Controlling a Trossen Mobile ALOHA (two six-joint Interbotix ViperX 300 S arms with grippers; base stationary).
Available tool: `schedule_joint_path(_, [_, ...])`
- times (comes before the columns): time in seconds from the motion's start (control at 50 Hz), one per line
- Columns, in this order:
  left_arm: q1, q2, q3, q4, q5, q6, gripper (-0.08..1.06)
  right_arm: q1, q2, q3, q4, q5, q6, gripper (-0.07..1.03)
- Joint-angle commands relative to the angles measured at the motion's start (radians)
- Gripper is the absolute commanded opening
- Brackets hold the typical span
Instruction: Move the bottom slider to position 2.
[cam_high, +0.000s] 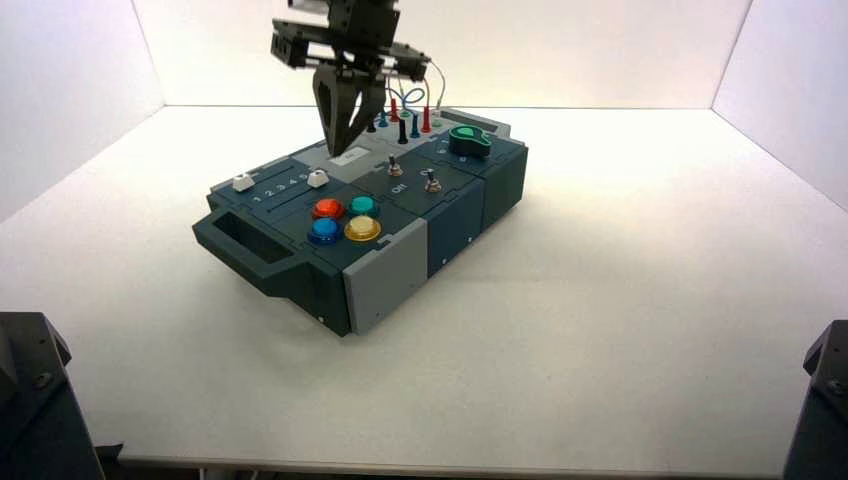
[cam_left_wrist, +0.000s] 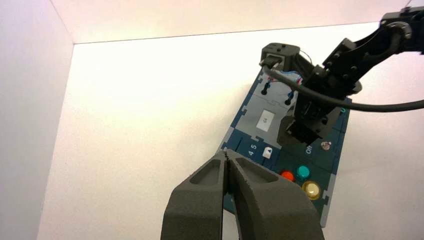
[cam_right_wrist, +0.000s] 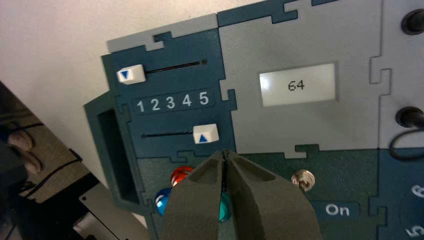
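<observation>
The bottom slider (cam_right_wrist: 205, 133) is a small white knob with a blue triangle, standing under digit 5 of the printed row. Position 2 (cam_right_wrist: 155, 104) lies to its left in that row. In the high view this slider (cam_high: 318, 178) sits just behind the red button. My right gripper (cam_high: 345, 140) hangs over the box above the display, shut and holding nothing. In its wrist view the tips (cam_right_wrist: 226, 152) are just short of the slider, over the coloured buttons. My left gripper (cam_left_wrist: 227, 154) is shut and empty, off the box's handle end. The slider (cam_left_wrist: 267, 152) shows beyond it.
The top slider (cam_right_wrist: 131, 75) stands near digit 1. The display (cam_right_wrist: 298, 85) reads 64. Red (cam_high: 327, 208), teal (cam_high: 363, 206), blue (cam_high: 323, 230) and yellow (cam_high: 362, 229) buttons lie in front. Two toggle switches (cam_high: 396, 166), a green knob (cam_high: 469, 141) and plugged wires (cam_high: 404, 120) stand behind. White walls enclose the table.
</observation>
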Motion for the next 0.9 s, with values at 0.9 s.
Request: schedule_joint_path(0.9, [0.003,0.038,-0.037,0.003,-0.025,0.041,-0.03,0.000,0.066,-0.115,0.005,0.040,0.003,-0.02])
